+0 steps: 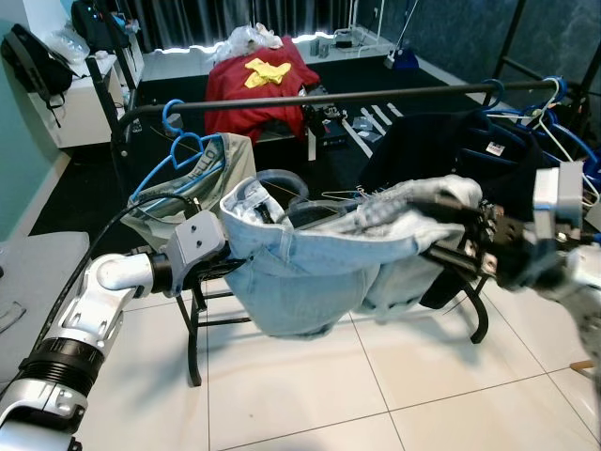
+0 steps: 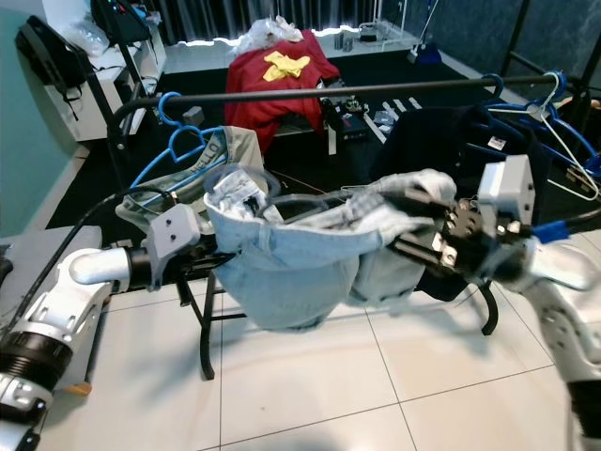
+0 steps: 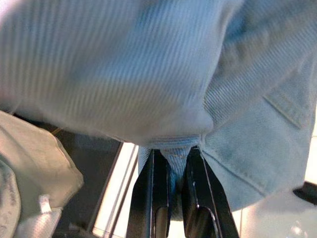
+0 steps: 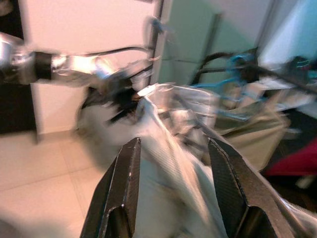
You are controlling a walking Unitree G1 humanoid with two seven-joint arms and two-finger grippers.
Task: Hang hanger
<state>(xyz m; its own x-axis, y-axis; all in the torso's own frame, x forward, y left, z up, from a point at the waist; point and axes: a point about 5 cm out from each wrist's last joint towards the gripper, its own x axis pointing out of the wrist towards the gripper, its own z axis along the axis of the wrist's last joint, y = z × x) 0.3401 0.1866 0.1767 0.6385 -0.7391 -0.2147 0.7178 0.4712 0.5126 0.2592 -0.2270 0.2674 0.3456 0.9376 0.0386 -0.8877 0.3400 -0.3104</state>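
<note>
Jeans (image 1: 300, 268) held by the left tool hang before rack rail (image 1: 376, 97), blue hangers (image 1: 183, 155) behind.

Head stereo pair: looks forward and down from above the arms at the clothes rail (image 1: 329, 98), both eyes sharing it. Left wrist view: pressed close under pale denim (image 3: 148, 74). Right wrist view: faces the same denim (blurred), left arm (image 4: 59, 67) beyond.

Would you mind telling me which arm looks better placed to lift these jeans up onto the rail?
Probably the left. The left gripper is shut on the denim jeans, below the black rail. The right gripper is open around the other end, so it merely supports.
</note>
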